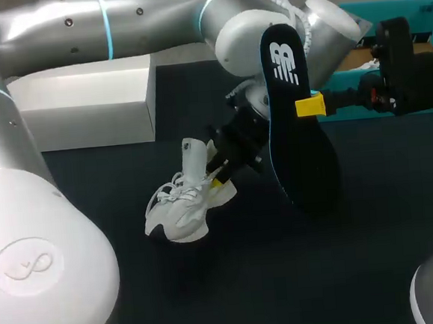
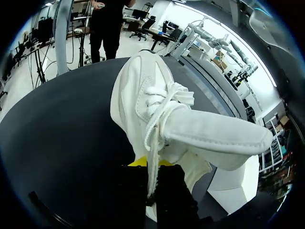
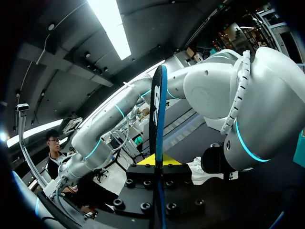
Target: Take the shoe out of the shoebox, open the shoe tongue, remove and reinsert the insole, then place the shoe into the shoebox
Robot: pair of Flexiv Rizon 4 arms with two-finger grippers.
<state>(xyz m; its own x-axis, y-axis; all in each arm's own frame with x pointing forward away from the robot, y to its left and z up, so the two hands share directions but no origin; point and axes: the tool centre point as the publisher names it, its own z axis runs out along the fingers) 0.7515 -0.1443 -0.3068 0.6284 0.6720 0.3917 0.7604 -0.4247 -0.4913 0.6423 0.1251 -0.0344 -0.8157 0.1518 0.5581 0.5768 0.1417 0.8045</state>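
A white shoe [image 1: 179, 206] is held above the black table, its tongue [image 1: 194, 158] pulled up. My left gripper [image 1: 219, 178] is shut on the shoe's rear rim. In the left wrist view the shoe [image 2: 143, 95] lies ahead of the left gripper [image 2: 151, 176], the tongue [image 2: 214, 138] sticking out sideways and a lace running down between the fingers. My right gripper [image 1: 310, 106] is shut on the black insole [image 1: 297, 140], holding it upright above the table, right of the shoe. In the right wrist view the insole [image 3: 157, 109] stands edge-on between the fingers of the right gripper [image 3: 157, 164].
A white shoebox [image 1: 92, 100] stands at the back left, also seen beside the shoe as a white box [image 2: 233, 191]. A teal box [image 1: 385, 13] sits at the back right. My left arm [image 3: 248, 109] stretches across just behind the insole.
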